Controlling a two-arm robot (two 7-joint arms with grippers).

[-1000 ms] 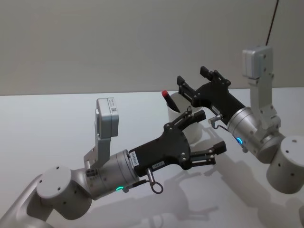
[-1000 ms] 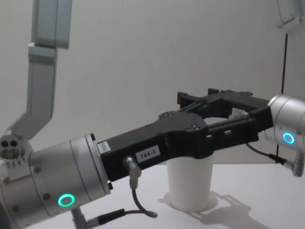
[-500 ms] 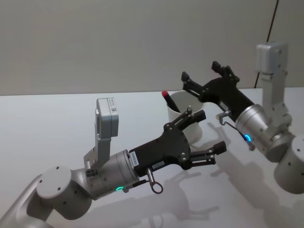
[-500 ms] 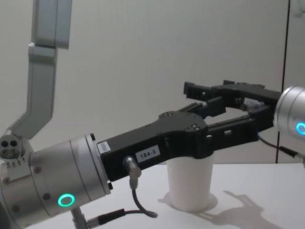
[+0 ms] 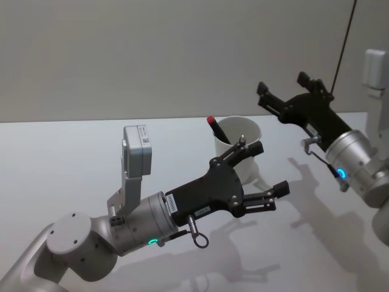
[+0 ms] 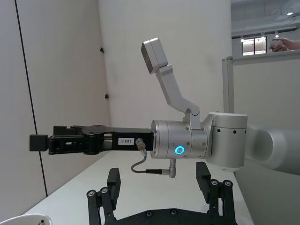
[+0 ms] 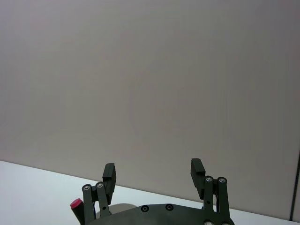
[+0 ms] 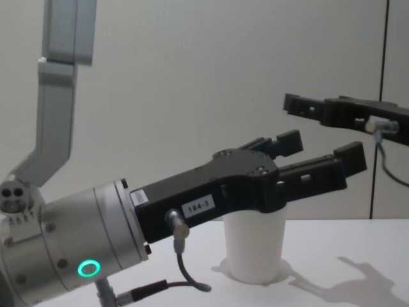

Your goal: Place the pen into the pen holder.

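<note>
The left gripper (image 5: pixel 261 176) is held low over the table (image 5: pixel 73 158), just in front of the cup (image 5: pixel 238 146), with its fingers spread apart and nothing between them. In the chest view the same gripper (image 8: pixel 319 157) reaches across from the left, its open fingers crossing in front of the top of the cup (image 8: pixel 255 246), so the rim is hidden there. In the left wrist view the two fingers (image 6: pixel 112 180) are seen well apart, a bit of the cup's rim (image 6: pixel 26 219) shows at a corner, and the right gripper (image 6: pixel 40 142) is seen side-on farther off. The cup stands upright on the table, and the pen (image 5: pixel 217 129) stands inside it, leaning against the rim on the robot's left side, with its red end above the rim. To the right, the right gripper (image 5: pixel 284 91) is raised above the table, higher than the cup and apart from it; its fingers are open and empty. In the right wrist view the fingers (image 7: pixel 197 169) are parted, and the pen's red end (image 7: pixel 75 204) shows beside one of them. In the chest view the right gripper (image 8: pixel 300 105) hangs above the left one.
</note>
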